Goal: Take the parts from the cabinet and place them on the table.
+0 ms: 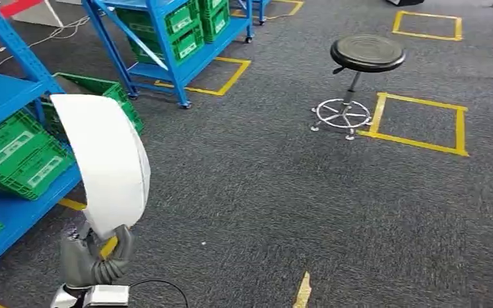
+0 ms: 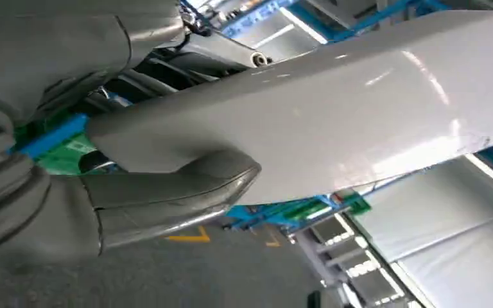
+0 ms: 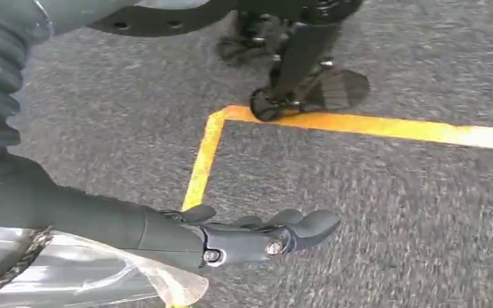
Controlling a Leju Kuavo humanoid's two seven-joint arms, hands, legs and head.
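A long white curved part (image 1: 106, 160) stands upright at the lower left of the head view, gripped at its lower end by my left hand (image 1: 96, 256). In the left wrist view the same glossy white part (image 2: 334, 109) runs across the picture, and my left hand (image 2: 167, 192) clamps it with the thick grey thumb under it and the fingers over it. My right hand (image 3: 250, 237) hangs above the grey carpet with its dark fingers stretched out and nothing in them.
A blue cabinet rack (image 1: 0, 96) with green crates (image 1: 16, 154) stands at the left. A second blue rack (image 1: 180, 58) with green crates is further back. A black round stool (image 1: 366, 54) stands ahead, beside yellow floor tape squares (image 1: 417, 122) on open carpet.
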